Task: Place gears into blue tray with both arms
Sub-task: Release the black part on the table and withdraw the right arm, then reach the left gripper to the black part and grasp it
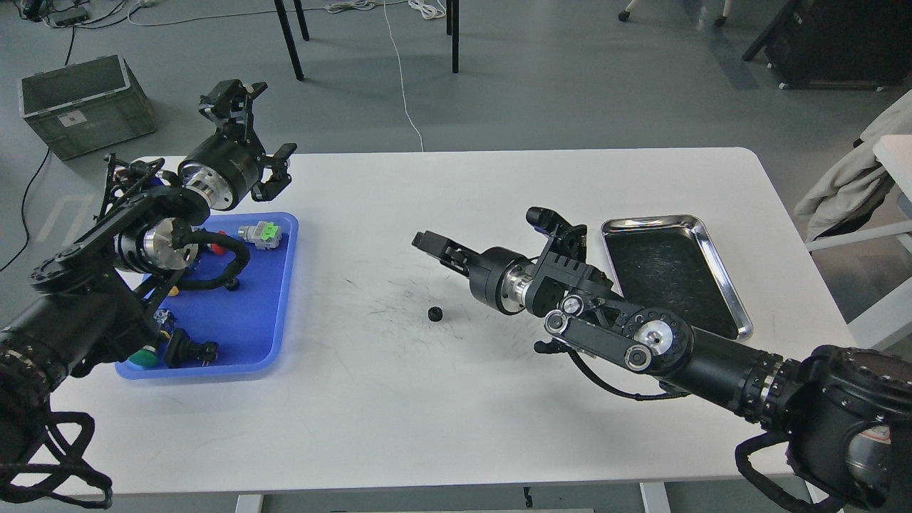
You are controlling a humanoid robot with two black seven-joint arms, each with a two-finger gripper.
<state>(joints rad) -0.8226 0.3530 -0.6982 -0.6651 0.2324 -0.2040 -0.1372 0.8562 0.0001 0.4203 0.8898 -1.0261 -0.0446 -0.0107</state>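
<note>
One small black gear (434,313) lies alone on the white table (456,413), mid-table, well right of the blue tray (249,313). My right gripper (423,241) hovers above and slightly behind the gear, not touching it; its dark fingers are open. My left gripper (258,133) hangs open above the tray's far edge with nothing between its claws. The left arm hides part of the tray's left side.
The blue tray holds several push-button switches, among them a grey one with a green cap (261,233) and a black one (189,350). A steel tray (714,246) with a black liner sits at the right. A grey crate (82,103) stands on the floor.
</note>
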